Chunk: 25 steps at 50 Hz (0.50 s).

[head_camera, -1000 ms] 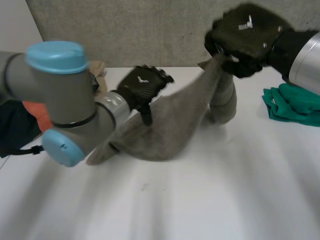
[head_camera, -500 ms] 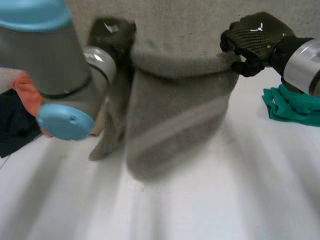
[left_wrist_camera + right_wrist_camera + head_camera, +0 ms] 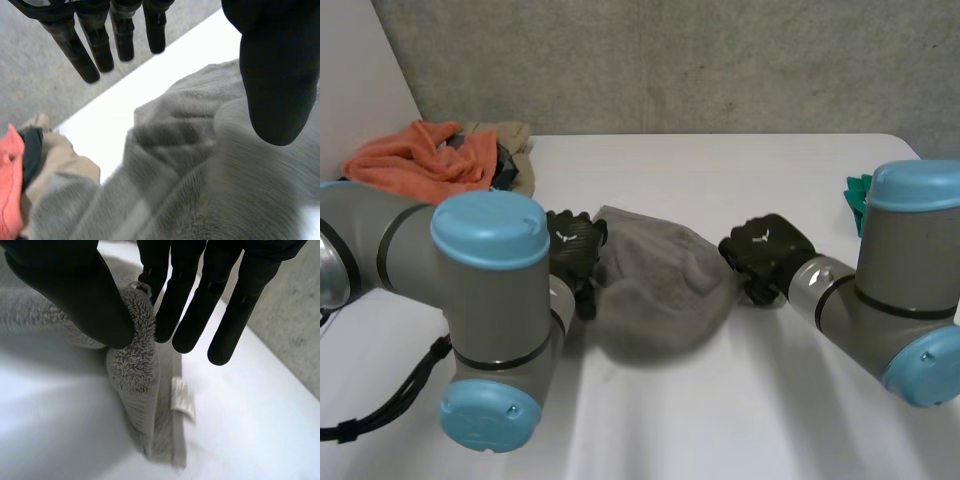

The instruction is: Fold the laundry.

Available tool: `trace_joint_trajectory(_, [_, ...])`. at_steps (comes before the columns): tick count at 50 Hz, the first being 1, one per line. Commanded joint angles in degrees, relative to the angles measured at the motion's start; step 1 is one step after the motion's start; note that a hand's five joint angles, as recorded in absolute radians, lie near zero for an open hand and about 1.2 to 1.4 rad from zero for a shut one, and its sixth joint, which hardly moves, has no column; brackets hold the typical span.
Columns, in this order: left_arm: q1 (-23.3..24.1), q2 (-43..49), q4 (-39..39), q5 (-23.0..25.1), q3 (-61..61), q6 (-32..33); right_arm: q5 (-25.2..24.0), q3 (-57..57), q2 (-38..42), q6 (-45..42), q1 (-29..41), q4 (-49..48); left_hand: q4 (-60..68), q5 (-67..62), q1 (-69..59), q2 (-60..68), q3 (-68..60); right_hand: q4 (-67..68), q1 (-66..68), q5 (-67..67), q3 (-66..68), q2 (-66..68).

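Note:
A grey towel (image 3: 660,290) lies bunched on the white table (image 3: 720,420) between my two hands. My left hand (image 3: 575,245) is moving in the air at its left edge. In the left wrist view the left hand (image 3: 275,75) hangs open just above the towel (image 3: 200,175), fingers straight and apart from the thumb, gripping nothing. My right hand (image 3: 765,255) is at the towel's right edge. In the right wrist view the right hand (image 3: 75,285) pinches a corner of the towel (image 3: 135,360) between thumb and fingers. A small white label (image 3: 182,397) lies under that corner.
An orange cloth (image 3: 425,160) and a beige cloth (image 3: 505,135) are piled at the table's back left. A green cloth (image 3: 855,190) lies at the right edge, mostly behind my right arm. A grey wall stands behind the table.
Both hands have come down from holding the towel stretched in the air to a little above the table. The towel now lies bunched on the table and the left hand has let go of it.

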<state>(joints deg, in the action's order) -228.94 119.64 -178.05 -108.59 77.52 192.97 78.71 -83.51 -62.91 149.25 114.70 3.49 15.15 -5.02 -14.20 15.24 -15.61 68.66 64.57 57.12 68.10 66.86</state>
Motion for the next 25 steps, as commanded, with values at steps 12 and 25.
trace_joint_trajectory(12, [-15.7, -8.3, 17.1, 12.4, -2.1, 11.4, -1.1, -4.7, -3.1, -1.4, -1.5, 0.2, 1.1, -1.2, -2.1, 1.0, -0.6, 11.3, 15.4, 12.9, 11.9, 13.1])
trace_joint_trajectory(25, [-18.7, -5.7, 9.5, 19.5, 3.9, 14.2, -1.0, -4.9, -2.8, -1.4, -1.6, 0.2, 6.0, -6.1, -6.9, 5.9, -5.5, 11.3, 15.4, 12.9, 11.9, 13.1])
